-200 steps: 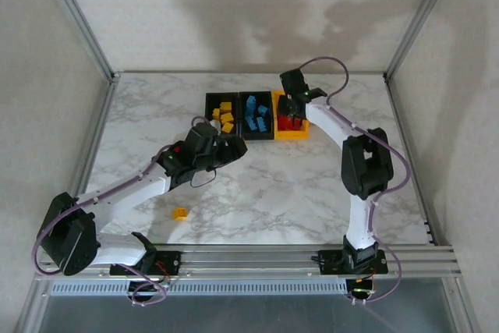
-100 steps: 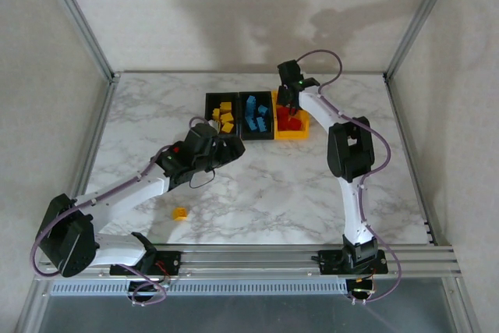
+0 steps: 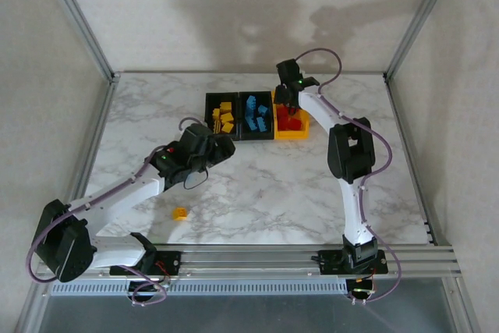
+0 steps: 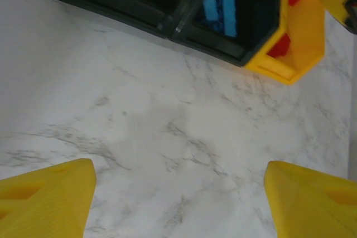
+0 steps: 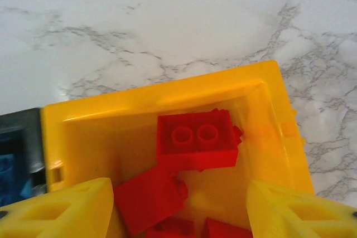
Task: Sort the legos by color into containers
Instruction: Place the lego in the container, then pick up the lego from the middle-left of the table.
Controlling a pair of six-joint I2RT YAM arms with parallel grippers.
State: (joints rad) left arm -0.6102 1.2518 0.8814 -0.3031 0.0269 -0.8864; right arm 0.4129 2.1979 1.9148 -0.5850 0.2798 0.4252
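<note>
The containers [image 3: 257,132] stand in a row at the back middle of the table: a black bin with yellow legos [image 3: 224,117], a black bin with blue legos [image 3: 254,115] and a yellow-orange bin [image 5: 162,104] with red legos [image 5: 196,139]. One yellow lego [image 3: 180,213] lies alone on the near left of the table. My right gripper [image 5: 178,210] hangs open over the yellow-orange bin, with loose red bricks below it. My left gripper [image 4: 178,199] is open and empty above bare marble, just in front of the bins.
The marble table [image 3: 273,185] is fenced by metal frame posts [image 3: 78,21] at its back corners. In the left wrist view the black bins [image 4: 139,20] and the yellow-orange bin [image 4: 304,32] run along the top edge.
The right gripper has opened over the yellow-orange bin and its arm has swung left. The left arm has drawn back a little from the bins toward the near left.
</note>
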